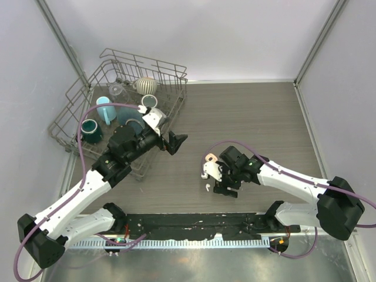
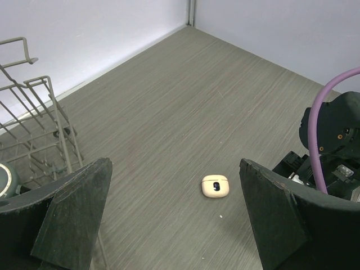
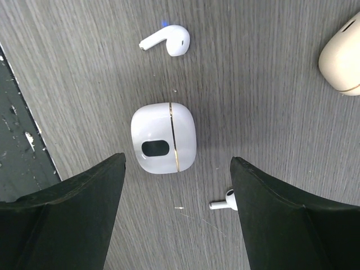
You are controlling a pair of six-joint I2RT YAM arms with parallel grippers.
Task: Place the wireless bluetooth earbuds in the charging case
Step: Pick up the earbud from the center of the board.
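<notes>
Right gripper (image 3: 177, 163) is hanging over the table (image 3: 270, 112) with its fingers released, gripping nothing. The white charging case (image 3: 163, 138) is lying closed on the table, directly below the gap between the fingers. One earbud (image 3: 169, 40) is lying at the case's 12 o'clock, apart from it. A second earbud (image 3: 224, 202) is sitting at its 5 o'clock, partly hidden by a finger. A cream case (image 3: 342, 56) is resting at 2 o'clock. Left gripper (image 2: 174, 166) is hovering spread wide and empty, near the dish rack (image 2: 45, 135).

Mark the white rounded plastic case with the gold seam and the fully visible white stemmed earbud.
white rounded case (image 3: 163, 135): right wrist view, shell centre.
white stemmed earbud (image 3: 175, 42): right wrist view, bulb end.
</notes>
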